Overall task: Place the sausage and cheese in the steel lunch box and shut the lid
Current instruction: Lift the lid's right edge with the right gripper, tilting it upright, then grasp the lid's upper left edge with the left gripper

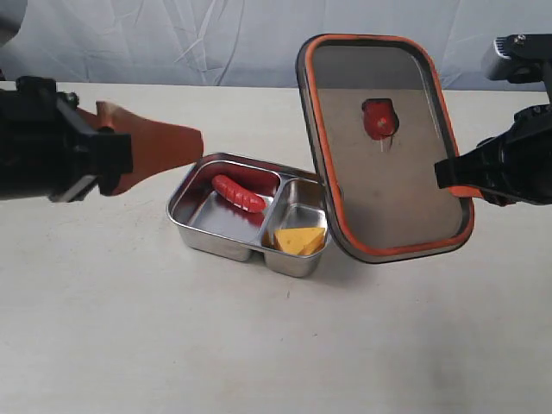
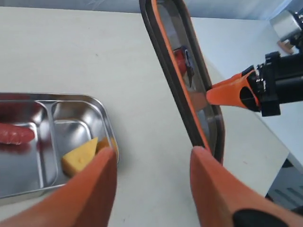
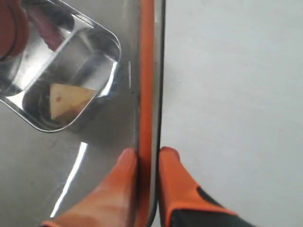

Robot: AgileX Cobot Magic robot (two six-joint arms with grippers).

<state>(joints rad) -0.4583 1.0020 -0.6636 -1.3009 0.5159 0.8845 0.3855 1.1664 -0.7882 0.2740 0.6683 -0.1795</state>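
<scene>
In the exterior view, the small dark red ridged toy sausage [image 1: 239,193] lies in the large compartment of the shiny rectangular stainless steel lunch box [image 1: 211,240], and the yellow-orange toy cheese wedge [image 1: 300,240] sits in the small one. We judge both loading steps done, with only the closing left. The dark translucent rectangular lid [image 1: 388,190] with its orange seal rim is not yet on the box: it stands tilted just beside the cheese end, underside towards the camera, and the right end effector [image 1: 453,179] pinches its far edge. The left end effector [image 1: 191,147] hovers off the box's other side, carrying nothing. The pale, matte bench [image 1: 129,328] runs back to a wrinkled grey-blue cloth [image 1: 172,34].

In the left wrist view, we see this arm's orange fingers spread wide with nothing between them, the cheese below and the lid edge-on ahead.

In the right wrist view, the two orange fingers are closed narrowly on the lid's rim, and through or past the lid we make out the cheese in its compartment
</scene>
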